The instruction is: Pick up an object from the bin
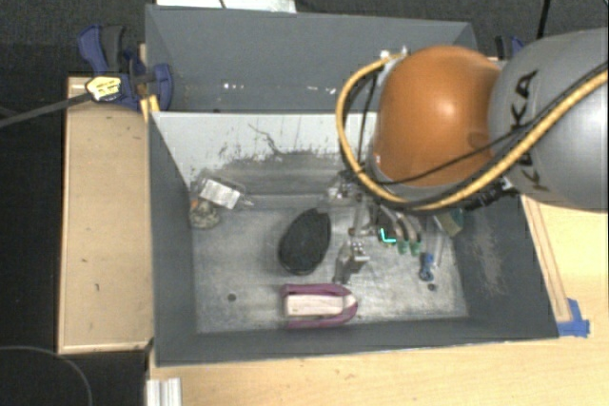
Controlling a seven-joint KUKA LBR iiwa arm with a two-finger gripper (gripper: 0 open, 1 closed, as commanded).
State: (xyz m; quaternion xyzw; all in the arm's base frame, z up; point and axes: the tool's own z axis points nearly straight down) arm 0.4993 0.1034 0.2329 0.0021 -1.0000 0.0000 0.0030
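My gripper [354, 258] hangs low over the bin floor, just right of centre, under the orange wrist cover. A black oval lump [304, 241] lies immediately to its left, close beside it but not in its grasp. A flat white thing with a purple rim [320, 304] rests near the front wall, slightly left of and below the gripper. To the gripper's right lie small green pieces [409, 245] and a small blue piece [428, 267], partly hidden by the arm.
A crumpled silvery, clear item [213, 197] sits in the bin's far-left corner. The arm and its orange cover hide the bin's back right. Bare scuffed floor lies between the black lump and the left wall.
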